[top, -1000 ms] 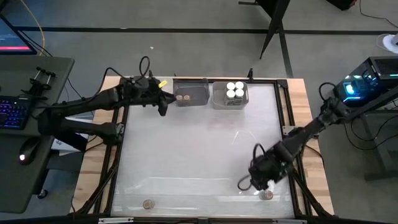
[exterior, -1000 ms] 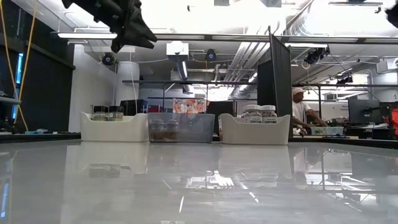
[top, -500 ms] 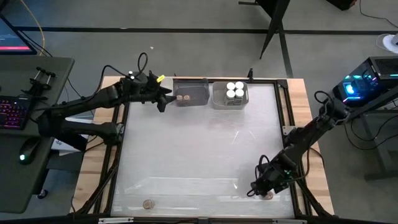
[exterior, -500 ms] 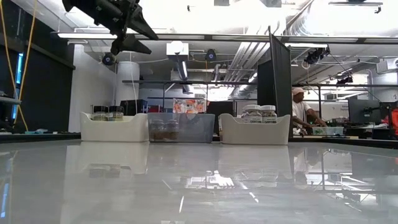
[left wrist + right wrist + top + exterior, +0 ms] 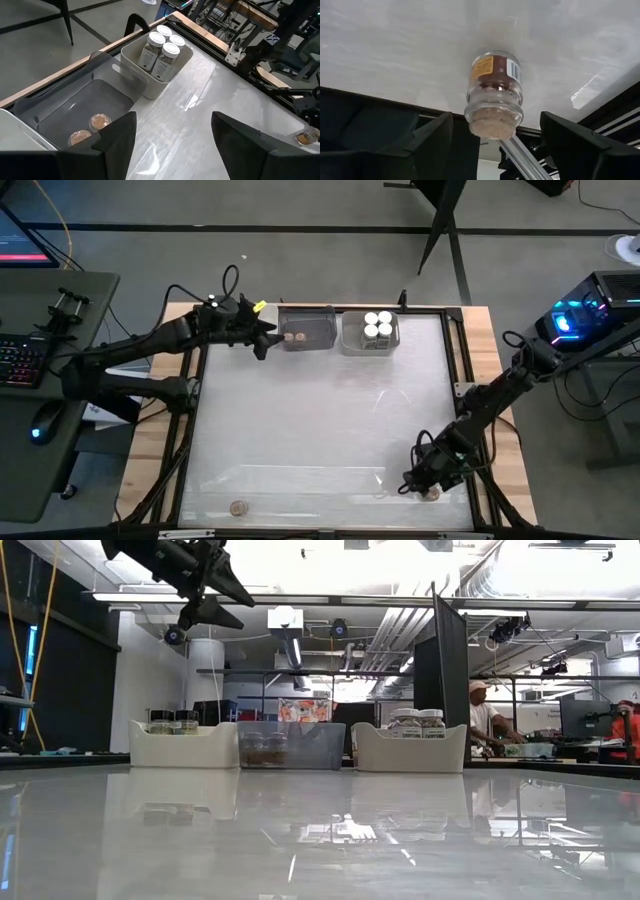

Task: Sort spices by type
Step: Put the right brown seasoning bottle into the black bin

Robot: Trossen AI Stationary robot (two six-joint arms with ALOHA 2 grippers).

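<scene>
Right wrist view shows the right gripper (image 5: 492, 145) spread wide, empty, straddling a cork-capped jar (image 5: 494, 95) upright at the table's near edge. Closing off-centre could topple it overboard. The left gripper (image 5: 172, 135) hangs open, empty, by the clear bin (image 5: 75, 107).

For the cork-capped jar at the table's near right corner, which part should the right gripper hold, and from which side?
Grip the cork-capped jar around its glass body, just below the cap, coming from above. It stands upright and alone, and the open right gripper is already over it, one finger on each side.

White-capped jars (image 5: 377, 326) stand upright in one bin, cork-capped jars (image 5: 91, 129) in the clear one.
</scene>
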